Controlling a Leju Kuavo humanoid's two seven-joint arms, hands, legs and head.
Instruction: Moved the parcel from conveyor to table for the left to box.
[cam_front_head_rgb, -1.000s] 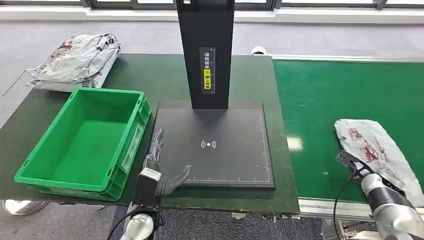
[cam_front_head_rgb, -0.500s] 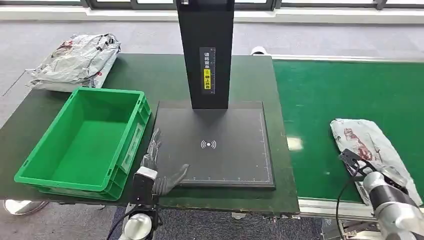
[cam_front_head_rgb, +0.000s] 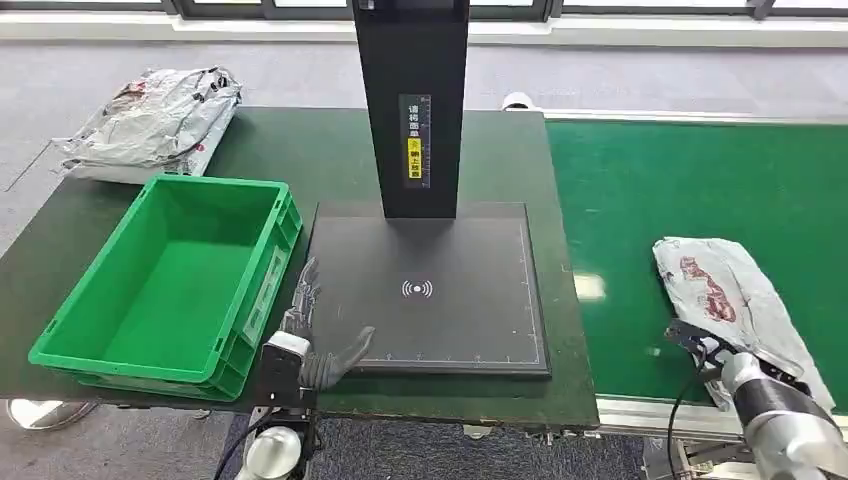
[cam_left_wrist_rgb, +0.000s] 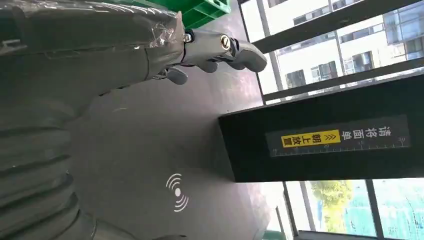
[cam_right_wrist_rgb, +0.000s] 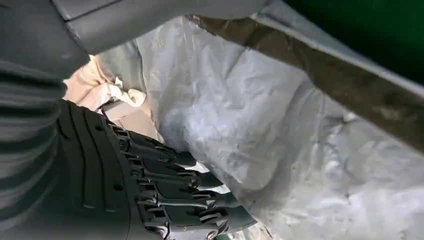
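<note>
A crumpled grey parcel (cam_front_head_rgb: 725, 295) with red print lies on the green conveyor (cam_front_head_rgb: 680, 170) at the right. My right hand (cam_front_head_rgb: 698, 343) is at the parcel's near end, dark fingers against its edge. In the right wrist view the fingers (cam_right_wrist_rgb: 170, 195) lie alongside the grey plastic parcel (cam_right_wrist_rgb: 260, 125) with nothing plainly gripped. My left hand (cam_front_head_rgb: 312, 335) hovers open above the dark table (cam_front_head_rgb: 300, 150), at the near left corner of the scanner pad (cam_front_head_rgb: 450, 320), fingers spread; the left hand (cam_left_wrist_rgb: 100, 50) holds nothing. The empty green box (cam_front_head_rgb: 215, 183) stands just left of it.
A black post (cam_front_head_rgb: 412, 100) with a yellow label rises from the back of the scanner pad. A pile of grey parcels (cam_front_head_rgb: 150, 120) lies at the table's far left corner. The conveyor's metal rim (cam_front_head_rgb: 640, 410) runs along the near side.
The parcel has shifted a little left on the belt. My right hand has drawn back towards the near edge and slightly left. The left hand has barely moved.
</note>
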